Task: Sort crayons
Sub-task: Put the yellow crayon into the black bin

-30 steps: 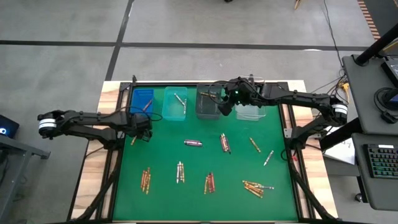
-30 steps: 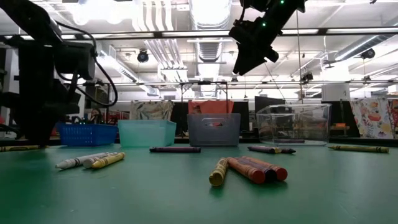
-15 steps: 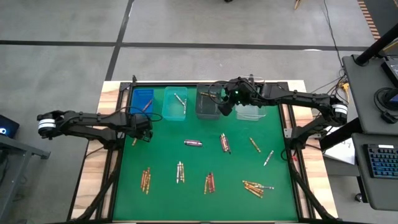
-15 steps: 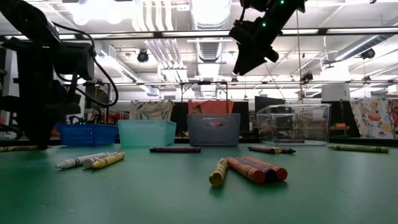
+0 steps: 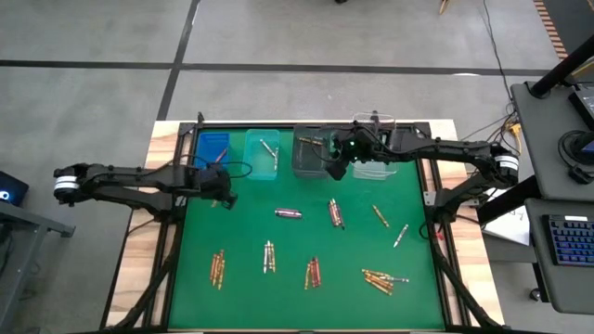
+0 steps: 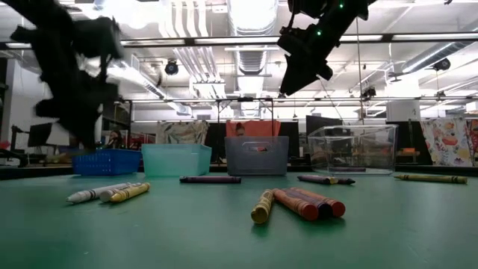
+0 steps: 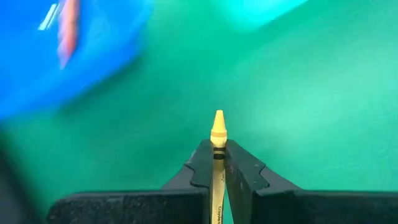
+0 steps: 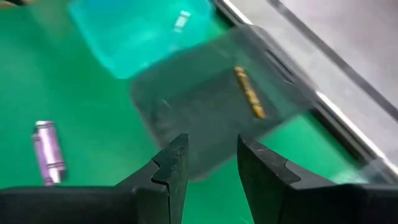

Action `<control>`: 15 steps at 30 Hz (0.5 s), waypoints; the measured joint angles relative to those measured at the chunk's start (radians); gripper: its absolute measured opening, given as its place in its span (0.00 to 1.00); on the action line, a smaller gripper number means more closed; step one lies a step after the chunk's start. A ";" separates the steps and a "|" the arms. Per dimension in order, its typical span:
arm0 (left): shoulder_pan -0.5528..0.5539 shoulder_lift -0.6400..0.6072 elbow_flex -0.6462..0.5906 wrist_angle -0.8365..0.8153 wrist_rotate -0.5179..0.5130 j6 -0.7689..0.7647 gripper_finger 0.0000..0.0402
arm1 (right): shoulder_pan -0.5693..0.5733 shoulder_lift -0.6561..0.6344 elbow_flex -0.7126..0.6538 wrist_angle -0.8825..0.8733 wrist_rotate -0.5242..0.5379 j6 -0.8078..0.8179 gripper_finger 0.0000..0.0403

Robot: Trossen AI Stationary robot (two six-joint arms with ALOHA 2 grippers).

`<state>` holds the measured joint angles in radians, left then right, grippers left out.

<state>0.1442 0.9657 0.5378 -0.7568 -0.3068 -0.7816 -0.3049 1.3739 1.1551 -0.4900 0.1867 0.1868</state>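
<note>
While the left pincer [image 7: 217, 163] is clamped shut on a yellow crayon [image 7: 217, 127], tip poking out ahead of its fingers, it hangs above the green desk [image 5: 306, 237] just in front of the blue bin [image 5: 213, 147]. That bin holds a reddish crayon [image 7: 68, 28]. Beside it sit a teal bin [image 5: 261, 154] with a pale crayon, then a grey bin [image 5: 310, 153] and a clear bin [image 6: 351, 149].

Over the grey bin's near edge hovers the right pincer [image 8: 208, 162], fingers parted and holding nothing. Ahead of it, a gold crayon [image 8: 249, 93] lies inside the grey bin; off to one side a purple crayon [image 8: 48, 151] lies on the desk.

Loose crayons [image 5: 313, 272] are scattered in small clusters across the desk, well apart from both pincers.
</note>
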 joint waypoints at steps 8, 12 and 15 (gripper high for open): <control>-0.086 -0.069 0.012 0.576 0.002 0.429 0.00 | 0.061 0.001 -0.181 0.450 -0.266 -0.090 0.29; -0.114 -0.054 0.009 0.793 0.002 0.602 0.00 | 0.107 0.020 -0.276 0.773 -0.327 -0.091 0.29; -0.117 -0.021 0.009 0.929 0.010 0.666 0.00 | 0.139 0.060 -0.319 0.995 -0.327 -0.094 0.30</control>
<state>0.0269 0.9449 0.5465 0.1726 -0.2970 -0.1152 -0.1655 1.4340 0.8359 0.5055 -0.1399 0.0925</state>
